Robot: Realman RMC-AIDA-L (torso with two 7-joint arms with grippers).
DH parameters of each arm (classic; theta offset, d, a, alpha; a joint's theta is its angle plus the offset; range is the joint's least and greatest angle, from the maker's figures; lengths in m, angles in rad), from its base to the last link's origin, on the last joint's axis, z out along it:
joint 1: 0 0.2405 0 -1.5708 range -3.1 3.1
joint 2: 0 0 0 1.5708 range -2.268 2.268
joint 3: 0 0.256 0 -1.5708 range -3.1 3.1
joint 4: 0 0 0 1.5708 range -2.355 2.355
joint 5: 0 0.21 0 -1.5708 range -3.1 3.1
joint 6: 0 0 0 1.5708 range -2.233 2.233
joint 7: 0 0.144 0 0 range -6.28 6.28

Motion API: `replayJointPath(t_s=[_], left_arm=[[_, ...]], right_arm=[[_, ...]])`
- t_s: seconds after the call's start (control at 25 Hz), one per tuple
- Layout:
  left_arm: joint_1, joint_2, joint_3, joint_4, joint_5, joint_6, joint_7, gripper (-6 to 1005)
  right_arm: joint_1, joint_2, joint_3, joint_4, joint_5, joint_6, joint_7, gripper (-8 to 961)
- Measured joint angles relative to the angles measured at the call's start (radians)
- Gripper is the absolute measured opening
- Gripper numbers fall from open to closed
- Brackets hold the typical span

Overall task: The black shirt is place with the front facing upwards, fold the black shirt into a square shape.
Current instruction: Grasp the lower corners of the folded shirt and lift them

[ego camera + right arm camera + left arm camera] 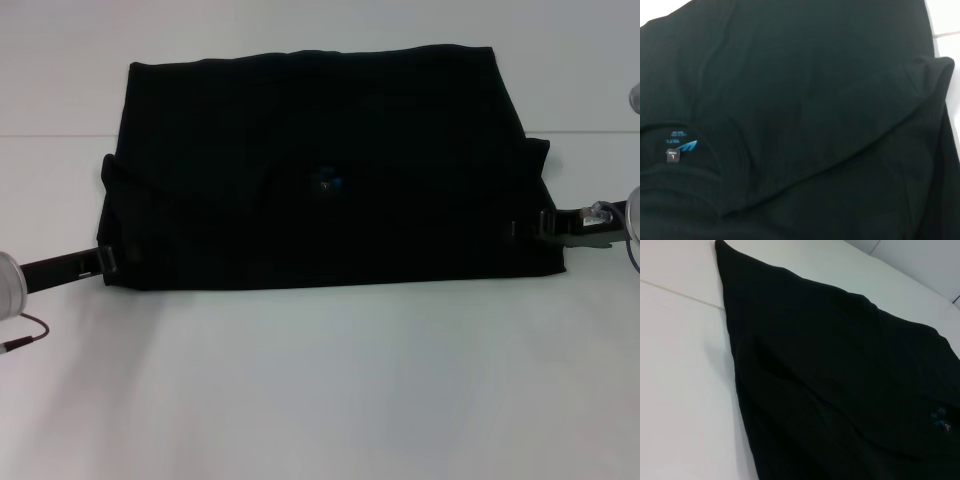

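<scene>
While black shirt (320,170) lies folded, left tool (108,262), right tool (528,228) touching hems

A white table (320,390) carries the folded black shirt (330,170).

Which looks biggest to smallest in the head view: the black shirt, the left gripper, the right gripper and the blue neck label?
1. black shirt, by far the largest.
2. left gripper and right gripper: their visible parts at the shirt's near corners look about alike, so no ranking between them.
3. blue neck label, smallest.
</scene>
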State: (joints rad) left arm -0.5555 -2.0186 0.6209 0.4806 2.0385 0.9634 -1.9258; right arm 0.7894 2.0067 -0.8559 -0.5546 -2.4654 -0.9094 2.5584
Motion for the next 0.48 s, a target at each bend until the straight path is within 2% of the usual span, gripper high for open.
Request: replayJointPath(t_s=[0.24,0.48], left_arm=[[-0.002,0.0,0.0,0.001,0.0,0.0,-0.003,41],[-0.003,0.0,0.002,0.001,0.0,0.0,-0.006,40]], right_arm=[[-0.002,-0.001,-0.004,0.002,-0.002,0.004,0.0,525],[-0.002,-0.002,-0.004,0.005,-0.002,0.004,-0.001,286]])
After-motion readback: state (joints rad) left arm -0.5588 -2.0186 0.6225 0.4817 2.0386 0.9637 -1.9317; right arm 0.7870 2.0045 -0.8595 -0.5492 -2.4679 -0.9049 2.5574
